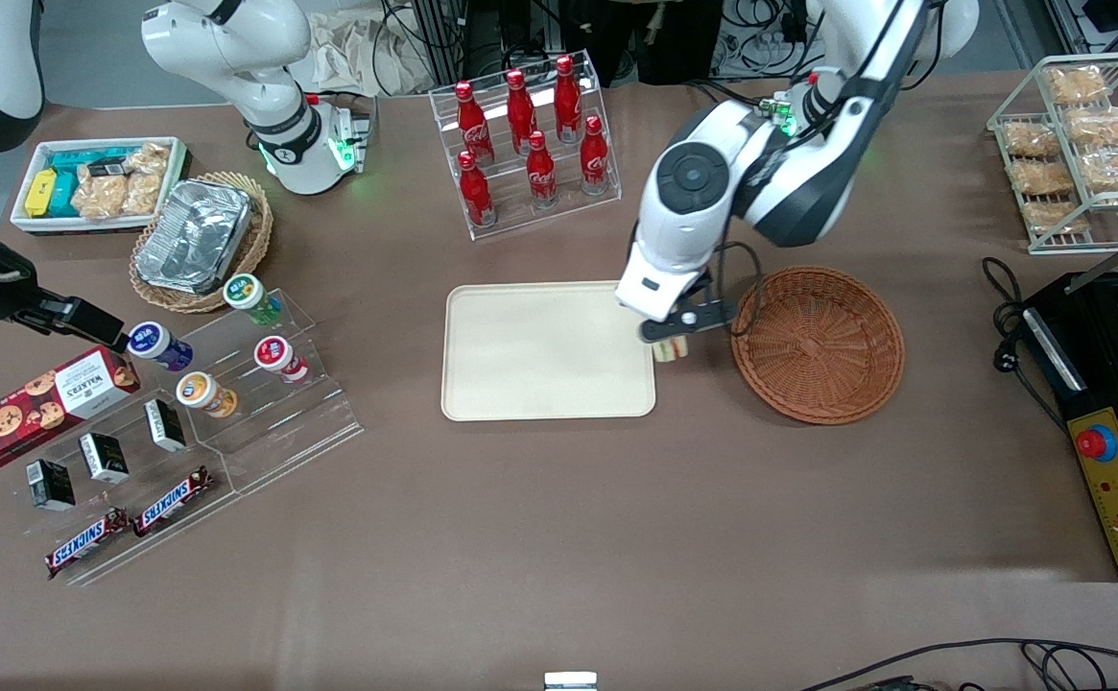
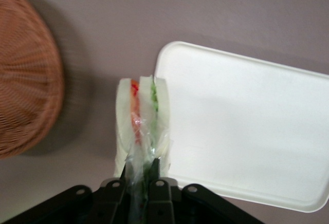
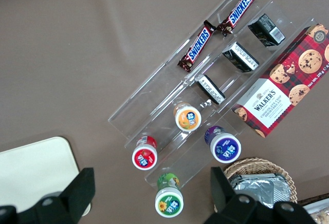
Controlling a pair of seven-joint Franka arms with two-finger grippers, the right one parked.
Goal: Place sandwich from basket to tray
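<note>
My left gripper hangs in the air between the reddish-brown wicker basket and the cream tray, at the tray's edge. It is shut on the sandwich, a pale bread wedge with red and green filling in clear wrap. In the left wrist view the sandwich hangs from the fingertips, which pinch its wrap, over bare table next to the tray's corner. The basket shows nothing inside. The tray carries nothing.
A rack of red cola bottles stands farther from the front camera than the tray. A clear stepped stand with cups and snack bars lies toward the parked arm's end. A wire rack of bagged pastries and a black control box are toward the working arm's end.
</note>
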